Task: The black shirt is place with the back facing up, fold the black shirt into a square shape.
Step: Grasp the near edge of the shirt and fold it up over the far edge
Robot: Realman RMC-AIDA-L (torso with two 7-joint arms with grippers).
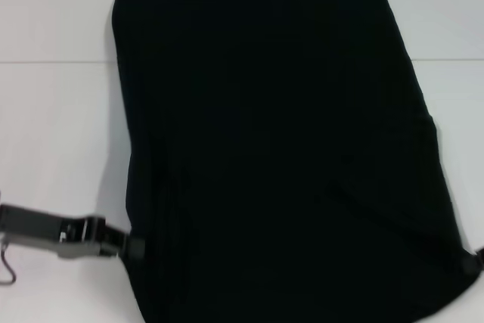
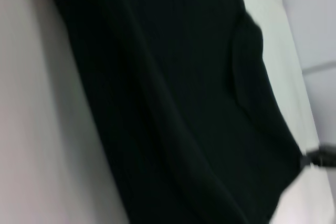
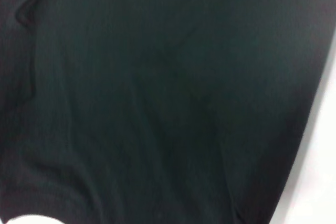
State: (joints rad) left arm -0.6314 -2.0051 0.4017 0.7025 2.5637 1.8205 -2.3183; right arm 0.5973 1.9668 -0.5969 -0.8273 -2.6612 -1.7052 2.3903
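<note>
Black shirt spread out, near end raised off table, left end effector at its edge (grip unclear), right end effector likewise

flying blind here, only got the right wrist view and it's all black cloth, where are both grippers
Observer: The left gripper is at the black shirt's near left edge above the white table.
Operator: and the right one
Observer: The right gripper touches the shirt's near right edge, mostly cut off by the picture's edge.
Operator: sleeves sticking out
Observer: None show; the outline is a long panel, straight across the far end.
</note>
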